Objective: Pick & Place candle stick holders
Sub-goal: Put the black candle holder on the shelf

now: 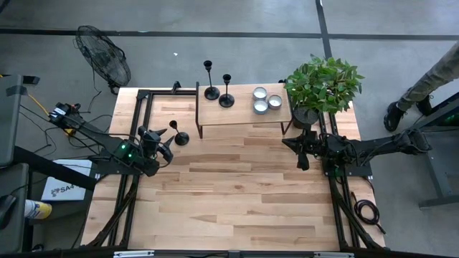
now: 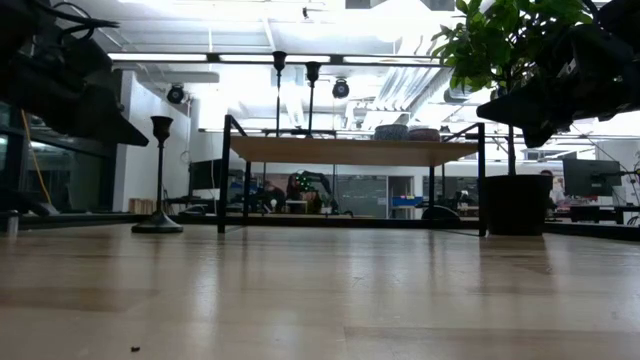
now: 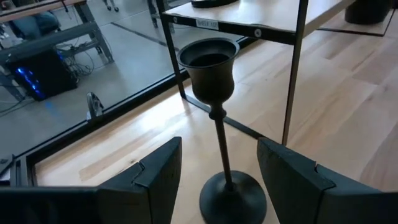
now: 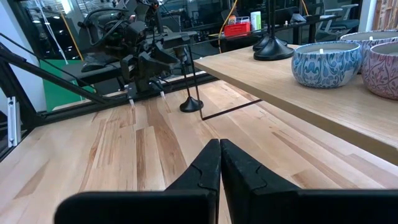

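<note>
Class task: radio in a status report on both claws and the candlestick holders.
Left claw open, just short of table-level holder. Right claw shut, idle by plant. Two holders on shelf. Nothing in the way.

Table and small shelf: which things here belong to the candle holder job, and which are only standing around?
Job:
- candlestick holder on the table, standing just beyond the open fingers of the left tool
- two candlestick holders on the shelf

Standing around:
- three candle tins
- potted plant
- floor fan
- right tool, shut, waiting at the right
</note>
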`<state>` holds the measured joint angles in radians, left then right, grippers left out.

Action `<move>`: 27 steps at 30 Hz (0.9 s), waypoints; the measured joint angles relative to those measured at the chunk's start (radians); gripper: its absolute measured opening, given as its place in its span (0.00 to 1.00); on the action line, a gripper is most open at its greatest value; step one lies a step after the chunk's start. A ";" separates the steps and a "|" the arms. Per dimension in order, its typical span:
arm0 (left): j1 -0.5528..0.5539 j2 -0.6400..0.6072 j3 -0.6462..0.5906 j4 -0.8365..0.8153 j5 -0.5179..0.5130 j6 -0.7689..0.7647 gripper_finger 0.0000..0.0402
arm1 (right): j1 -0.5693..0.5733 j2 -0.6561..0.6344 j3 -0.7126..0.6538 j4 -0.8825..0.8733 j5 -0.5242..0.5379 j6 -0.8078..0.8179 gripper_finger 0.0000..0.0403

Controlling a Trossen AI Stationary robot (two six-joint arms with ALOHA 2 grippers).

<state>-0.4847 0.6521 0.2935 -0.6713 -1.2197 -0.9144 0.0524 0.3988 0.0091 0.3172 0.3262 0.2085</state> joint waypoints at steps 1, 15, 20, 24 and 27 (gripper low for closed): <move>0.000 0.000 0.000 0.000 0.000 0.001 0.51 | 0.000 0.000 0.000 0.000 0.000 0.000 0.01; 0.000 0.000 0.000 0.052 0.002 0.010 0.51 | 0.000 0.000 0.000 0.000 0.000 0.000 0.01; 0.000 0.000 0.000 0.052 0.011 -0.009 0.51 | 0.000 0.000 0.000 0.000 0.000 0.000 0.01; 0.001 0.002 0.000 0.053 0.028 -0.010 0.51 | 0.000 0.000 0.000 0.000 0.000 0.000 0.01; 0.001 0.019 0.000 0.068 0.028 -0.010 0.51 | 0.000 0.000 0.000 0.000 0.000 0.000 0.01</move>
<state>-0.4835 0.6716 0.2935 -0.6029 -1.1919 -0.9249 0.0524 0.3988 0.0093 0.3172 0.3260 0.2085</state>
